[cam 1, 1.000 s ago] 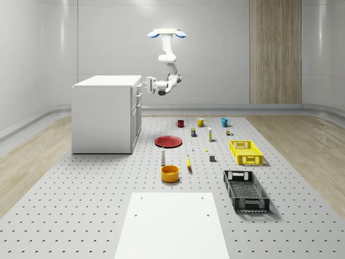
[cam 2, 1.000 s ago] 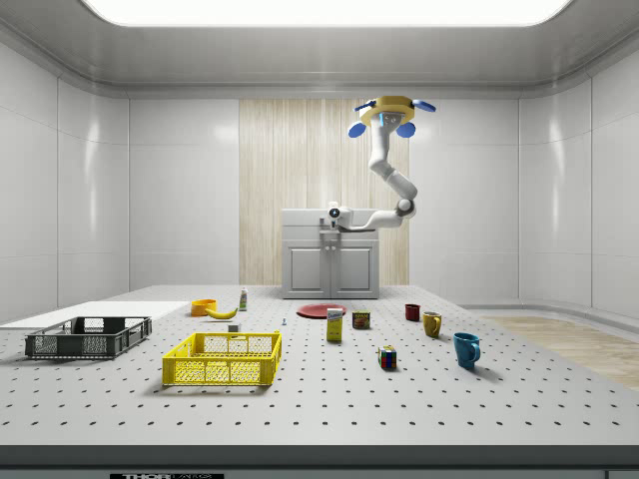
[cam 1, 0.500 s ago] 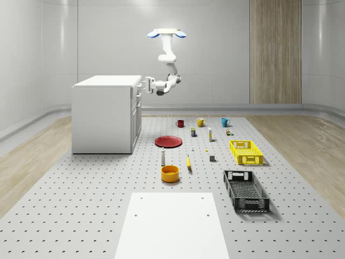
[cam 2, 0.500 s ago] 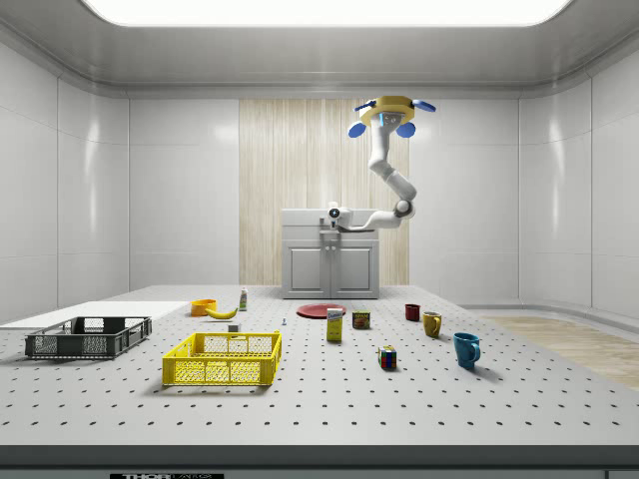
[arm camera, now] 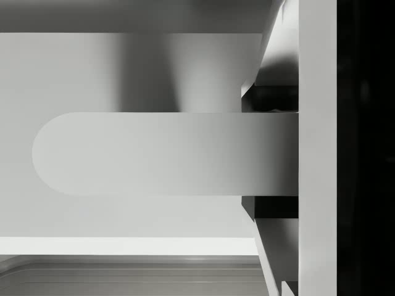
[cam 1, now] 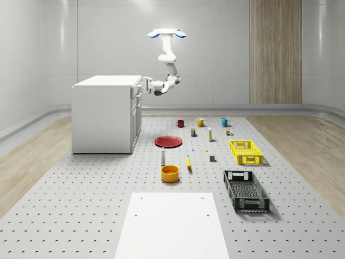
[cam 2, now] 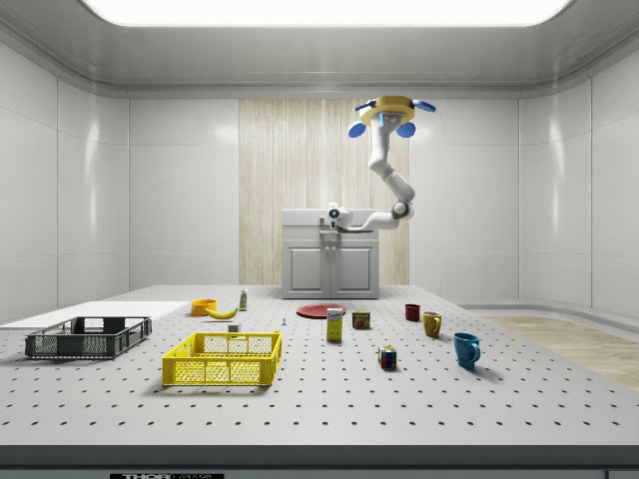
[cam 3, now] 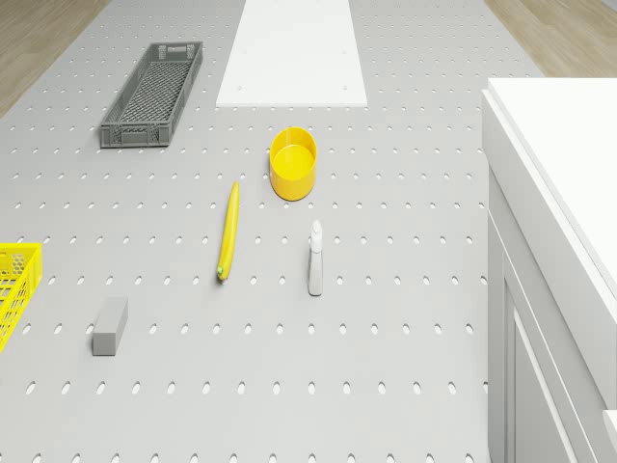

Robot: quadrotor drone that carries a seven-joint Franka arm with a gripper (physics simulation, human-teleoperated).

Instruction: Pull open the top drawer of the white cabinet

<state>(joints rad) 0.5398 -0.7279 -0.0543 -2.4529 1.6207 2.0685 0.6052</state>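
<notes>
The white cabinet (cam 1: 102, 116) stands on the perforated table at the whole-scene view's left, and its top drawer (cam 1: 138, 86) sits flush with the front. My drone (cam 1: 167, 34) hovers high in the air beside the cabinet's front, with the arm bent down and sideways. The gripper (cam 1: 144, 84) is level with the top drawer's front; the side view has it (cam 2: 333, 213) before the cabinet (cam 2: 330, 254). In the wrist view a rounded bar, the drawer handle (arm camera: 160, 154), lies between the two fingers (arm camera: 268, 98), which press on it from both sides.
On the table before the cabinet lie a red plate (cam 1: 168, 141), a spray bottle (cam 1: 163, 157), a banana (cam 1: 188, 162) and an orange bowl (cam 1: 170, 173). Three mugs (cam 1: 200, 122), a yellow crate (cam 1: 246, 152) and a black crate (cam 1: 246, 190) are further right. A white sheet (cam 1: 170, 224) covers the near table.
The gripper has moved a little closer to the cabinet's front, and the forearm went with it. The drone has stayed where it was, and the drawer has not moved.
</notes>
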